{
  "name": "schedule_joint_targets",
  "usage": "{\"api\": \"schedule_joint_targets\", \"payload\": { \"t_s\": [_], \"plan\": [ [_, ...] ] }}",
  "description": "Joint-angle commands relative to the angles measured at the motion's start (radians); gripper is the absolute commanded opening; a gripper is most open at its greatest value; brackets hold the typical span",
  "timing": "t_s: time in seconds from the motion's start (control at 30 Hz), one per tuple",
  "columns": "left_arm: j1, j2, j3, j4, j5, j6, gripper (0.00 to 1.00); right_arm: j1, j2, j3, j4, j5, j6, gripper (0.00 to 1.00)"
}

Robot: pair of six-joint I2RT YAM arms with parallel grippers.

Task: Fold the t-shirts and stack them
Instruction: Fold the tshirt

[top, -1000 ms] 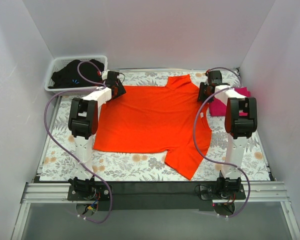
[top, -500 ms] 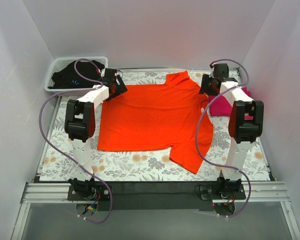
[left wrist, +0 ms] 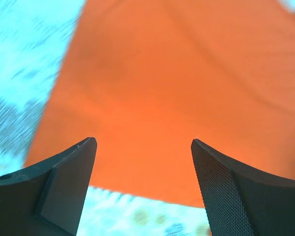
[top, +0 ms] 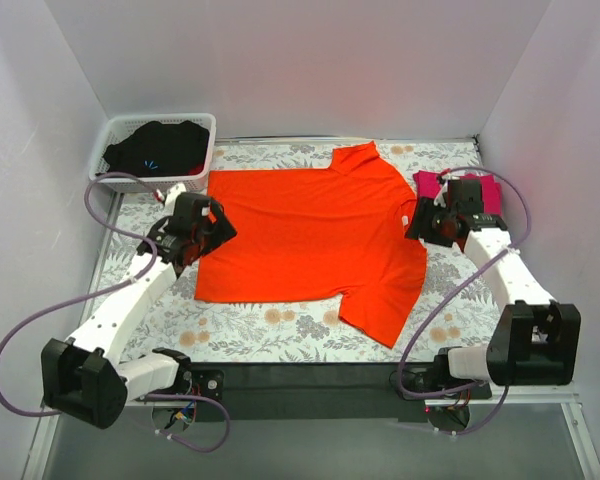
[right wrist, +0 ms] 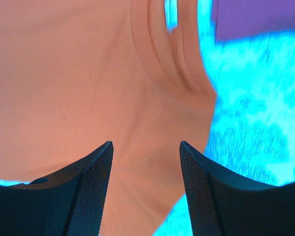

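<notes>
Orange t-shirt (top: 310,235) lies spread flat mid-table. Magenta t-shirt (top: 488,186) sits at far right, partly hidden behind right arm (top: 510,265). Wrist views are blurred w/ colours off, yet only they show the jaws clearly: left gripper (left wrist: 143,142) and right gripper (right wrist: 146,145) both gape, empty, over orange cloth. Vs 1 s ago, both have pulled back from the shirt's far edge to its sides.

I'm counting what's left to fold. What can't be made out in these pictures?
Pink t-shirt: top view, partly behind the right gripper; folded or not, unclear.
Dark clothes in the basket: top view, bunched, too small to identify.
Tablecloth: both wrist views, blurred.
</notes>
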Motion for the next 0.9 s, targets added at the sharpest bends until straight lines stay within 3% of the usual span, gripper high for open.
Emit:
{"api": "schedule_joint_targets", "payload": {
  "t_s": [0.0,0.17,0.3,0.63,0.87],
  "plan": [
    [0.008,-0.065,-0.143,-0.161,-0.088,-0.072,0.72,0.002,-0.106,-0.093,-0.050,-0.036,0.016,0.54],
    [0.061,-0.107,-0.282,-0.155,-0.125,-0.158,0.65,0.002,-0.225,-0.228,-0.075,-0.027,0.004,0.54],
    [0.118,-0.061,-0.357,-0.125,-0.077,-0.163,0.64,0.002,-0.262,-0.270,-0.081,-0.031,0.009,0.54],
    [0.131,0.045,-0.366,-0.118,-0.114,-0.125,0.60,0.002,-0.256,-0.287,-0.081,-0.050,0.027,0.54],
    [0.137,0.088,-0.378,-0.086,-0.088,-0.086,0.52,0.000,-0.248,-0.287,-0.081,-0.016,0.027,0.54]
  ]
}}
